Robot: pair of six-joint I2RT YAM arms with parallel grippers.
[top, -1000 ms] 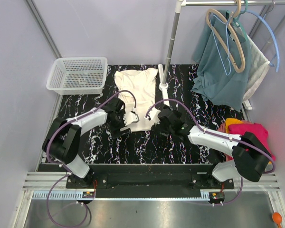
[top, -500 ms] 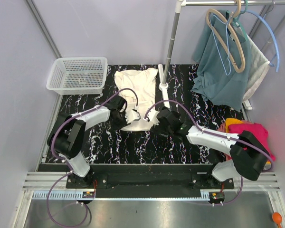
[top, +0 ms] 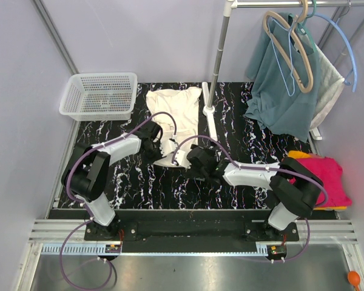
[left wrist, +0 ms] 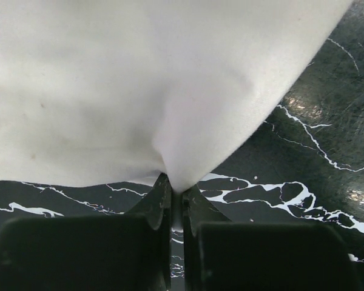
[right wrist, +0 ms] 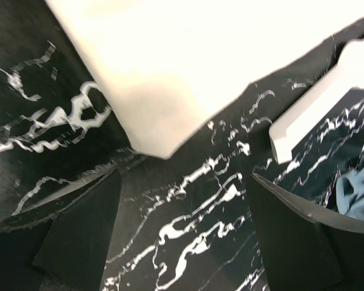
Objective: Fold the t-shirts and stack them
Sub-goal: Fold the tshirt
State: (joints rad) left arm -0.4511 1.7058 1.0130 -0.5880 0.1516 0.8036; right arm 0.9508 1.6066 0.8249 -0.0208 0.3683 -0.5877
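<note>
Slippage is the main worry: the left gripper (left wrist: 176, 194) is pinched closed on only a thin tip at the near hem of the cream t-shirt (top: 173, 112), so a quick pull could drag the cloth free. That shirt lies flat mid-counter (top: 249, 133). The right gripper (right wrist: 185, 200) hovers with jaws wide beside the other near corner, holding nothing; a one-sided lift would skew the fold. A folded pink tee (top: 327, 176) and orange tee (top: 300, 155) sit at the right edge.
</note>
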